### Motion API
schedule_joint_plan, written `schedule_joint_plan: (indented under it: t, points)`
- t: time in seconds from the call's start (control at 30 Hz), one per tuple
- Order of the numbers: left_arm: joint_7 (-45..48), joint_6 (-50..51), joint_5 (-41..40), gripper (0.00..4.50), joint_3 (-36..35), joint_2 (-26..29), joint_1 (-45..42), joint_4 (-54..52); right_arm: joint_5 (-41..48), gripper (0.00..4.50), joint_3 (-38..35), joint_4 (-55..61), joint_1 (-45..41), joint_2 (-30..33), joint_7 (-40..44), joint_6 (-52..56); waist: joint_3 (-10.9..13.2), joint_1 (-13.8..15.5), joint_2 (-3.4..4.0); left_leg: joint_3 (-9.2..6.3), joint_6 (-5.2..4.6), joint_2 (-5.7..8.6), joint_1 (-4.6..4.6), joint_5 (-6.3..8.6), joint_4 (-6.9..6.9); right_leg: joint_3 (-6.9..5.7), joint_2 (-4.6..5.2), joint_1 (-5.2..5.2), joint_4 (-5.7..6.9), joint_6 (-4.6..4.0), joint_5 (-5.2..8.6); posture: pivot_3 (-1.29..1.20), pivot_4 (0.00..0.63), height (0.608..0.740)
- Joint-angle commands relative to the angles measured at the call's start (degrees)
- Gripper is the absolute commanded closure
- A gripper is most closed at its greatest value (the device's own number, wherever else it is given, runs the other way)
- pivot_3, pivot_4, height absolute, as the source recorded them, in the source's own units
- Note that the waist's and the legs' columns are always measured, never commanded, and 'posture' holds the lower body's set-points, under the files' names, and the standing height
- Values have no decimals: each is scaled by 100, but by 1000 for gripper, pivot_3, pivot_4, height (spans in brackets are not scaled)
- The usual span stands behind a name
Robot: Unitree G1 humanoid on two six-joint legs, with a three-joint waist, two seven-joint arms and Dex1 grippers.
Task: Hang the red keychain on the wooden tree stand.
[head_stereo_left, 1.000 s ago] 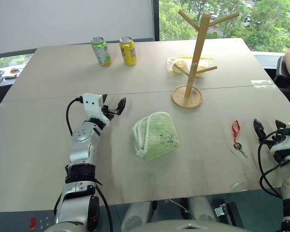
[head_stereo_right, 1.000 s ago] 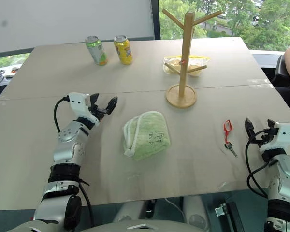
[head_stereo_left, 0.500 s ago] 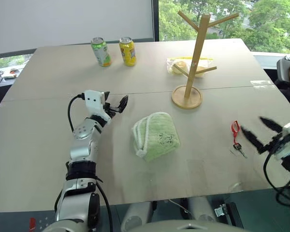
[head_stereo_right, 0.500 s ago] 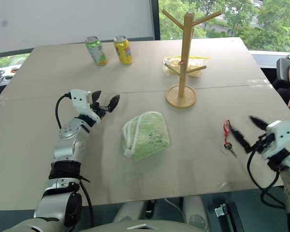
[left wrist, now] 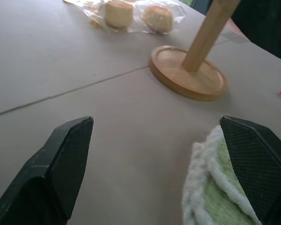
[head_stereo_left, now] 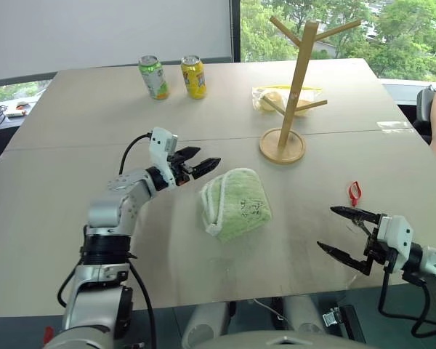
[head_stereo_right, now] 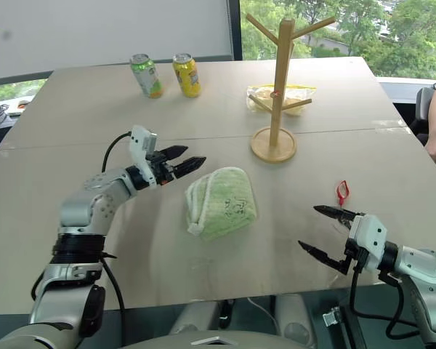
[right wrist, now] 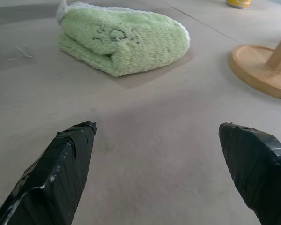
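The red keychain (head_stereo_left: 354, 193) lies flat on the table (head_stereo_left: 73, 218), on the robot's right side, well apart from the wooden tree stand (head_stereo_left: 296, 80), which stands upright farther back near the middle of the table. Its dark key is hidden behind the right pincer.

The right pincer (head_stereo_left: 349, 233) hovers just nearer the robot than the keychain, its two black fingers spread wide and holding nothing. It points across the table toward the robot's left rather than down at the keychain.

The left pincer (head_stereo_left: 201, 166) is also spread wide and empty, hovering just beside a folded green towel (head_stereo_left: 236, 203) in the middle of the table.

Behind the stand lies a clear bag of buns (head_stereo_left: 272, 98); two drink cans (head_stereo_left: 173, 76) stand at the far left.

Likely risks: the keychain is thin and flat against the table, so the fingers may slide over it or push it away. A sideways approach could sweep it off the near edge. Later, bumping the tall stand while reaching a peg could tip it, and a loop held crookedly may miss the peg.
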State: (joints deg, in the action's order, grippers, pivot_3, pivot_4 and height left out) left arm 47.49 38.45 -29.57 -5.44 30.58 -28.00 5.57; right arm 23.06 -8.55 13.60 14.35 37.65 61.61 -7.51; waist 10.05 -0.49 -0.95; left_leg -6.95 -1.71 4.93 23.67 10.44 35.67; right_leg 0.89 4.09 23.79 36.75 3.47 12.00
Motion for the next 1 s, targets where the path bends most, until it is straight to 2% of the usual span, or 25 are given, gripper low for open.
schedule_joint_plan:
  t: [0.03,0.3,0.53,0.83,0.93,1.0]
  points:
    - [411,805,-469,0,136,258,-123,-530,36,24,103,139,-13,-59,60,-174,0,9,0,0,0,0,-1,0,0,0,0,0,0,0,0,0,150,740]
    - [503,1235,-355,0,605,415,-93,-794,-67,24,189,261,-54,-76,-133,-83,0,31,0,-1,1,-1,-1,1,-1,3,7,0,0,-13,8,0,150,740]
    - [551,872,268,0,1318,508,30,-688,-113,24,189,417,-35,-122,-378,-3,0,60,1,1,3,-1,-1,2,-1,6,21,1,-1,-22,13,0,150,740]
    - [576,695,629,0,1612,458,53,-540,-104,24,143,385,-22,-123,-488,-26,0,123,1,2,5,-1,-1,3,-1,5,26,0,-1,-22,14,0,150,740]
    - [630,688,615,896,1577,438,89,-540,-107,0,143,352,-28,-137,-507,-46,0,122,1,2,5,-1,-1,3,-1,4,26,0,-1,-22,14,0,150,740]
    - [680,707,581,1878,1568,439,124,-576,-110,0,146,323,-43,-143,-510,-57,0,122,1,1,2,-1,-1,2,-1,4,26,0,-1,-22,14,0,150,740]
